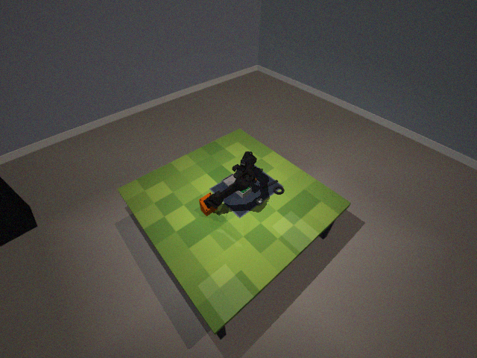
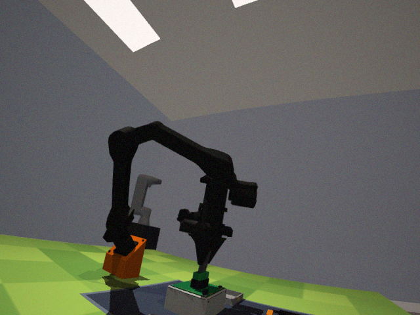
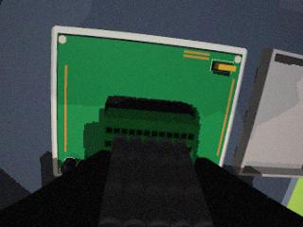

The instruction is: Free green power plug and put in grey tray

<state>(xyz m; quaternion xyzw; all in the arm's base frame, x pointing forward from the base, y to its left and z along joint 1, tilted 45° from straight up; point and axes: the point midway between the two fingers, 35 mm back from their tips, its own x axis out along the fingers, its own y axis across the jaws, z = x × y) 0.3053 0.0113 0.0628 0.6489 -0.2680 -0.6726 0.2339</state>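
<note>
1 ring [image 1: 279, 189] lies by the right corner of a dark blue mat [image 1: 240, 214] [image 2: 149, 291] on a green-patterned table [image 1: 231, 265] [image 2: 30, 257], with 1 black block [image 1: 15, 212] standing well apart at the left edge in the top view.

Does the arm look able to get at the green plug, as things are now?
Yes, it seems so: the claw is shut on the green plug from above, and nothing visible stands between them.

Dim, grainy; soft shadows; ceiling panels [image 2: 123, 25].
</note>
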